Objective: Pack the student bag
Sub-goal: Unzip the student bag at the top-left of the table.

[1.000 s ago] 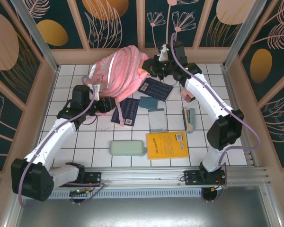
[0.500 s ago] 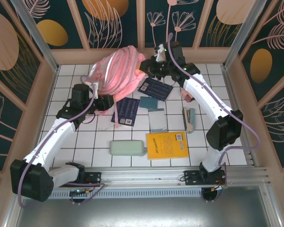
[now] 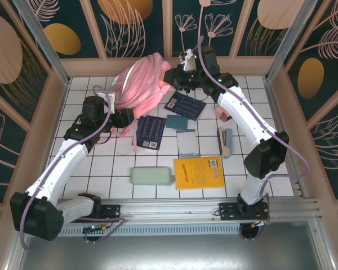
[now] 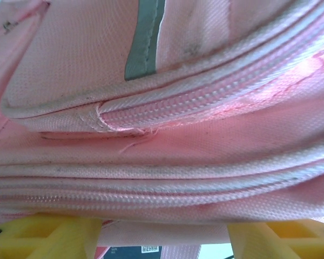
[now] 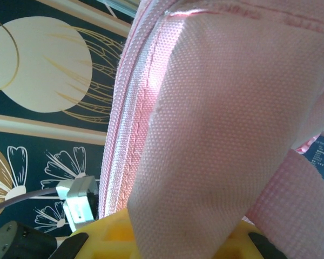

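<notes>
The bag (image 3: pixel 139 84) is bunched up at the far edge of the worktop, a bit left of the middle, with a strap (image 3: pixel 136 138) trailing toward the near edge beside a dark blue notebook (image 3: pixel 151 130). Right claw (image 3: pixel 177 79) is clenched on pink fabric at the bag's right end, up by the far edge. Left claw (image 3: pixel 125 118) is pushed against the bag's near side, yellow fingers (image 4: pixel 54 237) spread wide with the zipper seams between them, and honestly I can't tell if it's gripping or let go.
</notes>
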{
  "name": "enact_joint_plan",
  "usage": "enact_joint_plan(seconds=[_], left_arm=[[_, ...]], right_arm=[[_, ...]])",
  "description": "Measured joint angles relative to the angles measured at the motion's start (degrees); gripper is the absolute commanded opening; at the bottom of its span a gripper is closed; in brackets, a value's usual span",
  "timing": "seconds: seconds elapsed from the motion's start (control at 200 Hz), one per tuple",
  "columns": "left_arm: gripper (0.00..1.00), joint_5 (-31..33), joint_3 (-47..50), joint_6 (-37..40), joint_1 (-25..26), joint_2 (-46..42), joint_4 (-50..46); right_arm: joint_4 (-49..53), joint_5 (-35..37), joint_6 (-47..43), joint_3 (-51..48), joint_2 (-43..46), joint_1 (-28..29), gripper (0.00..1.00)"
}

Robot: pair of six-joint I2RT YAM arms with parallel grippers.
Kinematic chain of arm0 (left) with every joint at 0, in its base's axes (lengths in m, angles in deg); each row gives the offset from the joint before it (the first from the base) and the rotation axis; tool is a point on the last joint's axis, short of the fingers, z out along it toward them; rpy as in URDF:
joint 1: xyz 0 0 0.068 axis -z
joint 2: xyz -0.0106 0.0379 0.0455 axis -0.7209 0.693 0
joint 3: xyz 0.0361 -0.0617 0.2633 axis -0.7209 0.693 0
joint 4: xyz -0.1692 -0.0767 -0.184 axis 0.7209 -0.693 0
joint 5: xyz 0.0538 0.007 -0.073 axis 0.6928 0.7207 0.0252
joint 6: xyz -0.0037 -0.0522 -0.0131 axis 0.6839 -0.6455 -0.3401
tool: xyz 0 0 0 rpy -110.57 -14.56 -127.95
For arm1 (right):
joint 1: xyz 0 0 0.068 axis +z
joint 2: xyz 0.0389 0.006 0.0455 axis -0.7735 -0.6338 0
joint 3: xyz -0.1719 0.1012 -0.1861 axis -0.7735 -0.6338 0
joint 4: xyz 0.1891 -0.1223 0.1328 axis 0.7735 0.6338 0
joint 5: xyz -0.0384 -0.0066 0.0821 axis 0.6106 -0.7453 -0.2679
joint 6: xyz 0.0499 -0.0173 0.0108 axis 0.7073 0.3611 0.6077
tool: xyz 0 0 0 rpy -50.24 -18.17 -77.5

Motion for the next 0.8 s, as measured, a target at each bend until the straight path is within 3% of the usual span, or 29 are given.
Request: enact_joint_plan(seconds=[0.56, 0.801], left_arm=[[0.67, 0.70, -0.61, 1.95, 0.00, 1.27, -0.57], [0.58, -1.49, 1.11, 2.32, 0.07, 3.48, 0.94]], right_arm=[[6.08, -1.60, -7.19, 5.31, -2.38, 1.14, 0.00], [7.08, -3.32, -7.17, 6.88, -3.08, 0.83, 0.00]])
